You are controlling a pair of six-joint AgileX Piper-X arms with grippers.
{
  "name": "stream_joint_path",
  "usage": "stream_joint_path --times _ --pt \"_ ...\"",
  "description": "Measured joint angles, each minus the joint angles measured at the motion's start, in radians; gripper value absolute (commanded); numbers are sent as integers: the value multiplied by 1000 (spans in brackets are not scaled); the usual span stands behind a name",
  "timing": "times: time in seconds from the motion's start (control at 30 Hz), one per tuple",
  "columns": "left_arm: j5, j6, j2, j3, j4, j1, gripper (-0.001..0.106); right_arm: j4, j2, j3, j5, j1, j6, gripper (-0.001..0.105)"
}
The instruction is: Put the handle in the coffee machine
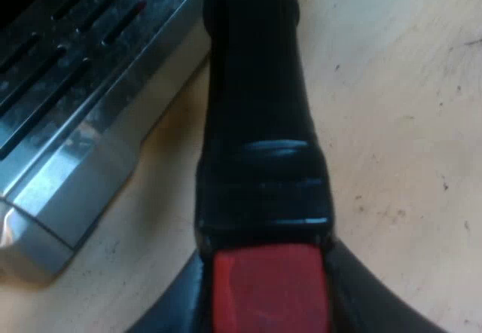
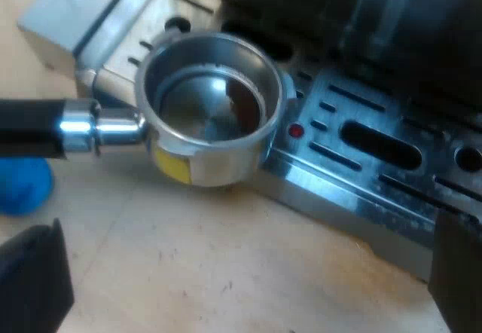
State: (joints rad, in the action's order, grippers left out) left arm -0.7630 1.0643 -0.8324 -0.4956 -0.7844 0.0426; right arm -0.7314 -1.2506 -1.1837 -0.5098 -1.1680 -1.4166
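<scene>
The holder's dark handle (image 1: 260,122) runs away from the camera, and its red end (image 1: 267,288) sits between the black fingers of my left gripper (image 1: 267,307), which is shut on it. In the right wrist view the holder's round metal basket (image 2: 211,111) faces up, empty, at the edge of the espresso machine's slotted drip tray (image 2: 376,152). A yellow patch shows on the basket's side. The handle (image 2: 30,126) leads away from the basket. My right gripper (image 2: 245,280) is open over the wooden table, short of the basket, with nothing between its fingers.
The metal drip tray (image 1: 68,99) lies close beside the handle, with a small red dot (image 2: 296,130) on its grille. A blue tamper (image 2: 22,186) rests on the light wooden table (image 2: 226,273) under the handle. The machine's dark front (image 2: 361,16) rises behind the tray.
</scene>
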Motion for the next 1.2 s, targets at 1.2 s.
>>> stream_joint_path --times 1.2 --pt "32 -75 -216 -61 83 -58 0 1036 -203 340 -425 -175 -121 100"
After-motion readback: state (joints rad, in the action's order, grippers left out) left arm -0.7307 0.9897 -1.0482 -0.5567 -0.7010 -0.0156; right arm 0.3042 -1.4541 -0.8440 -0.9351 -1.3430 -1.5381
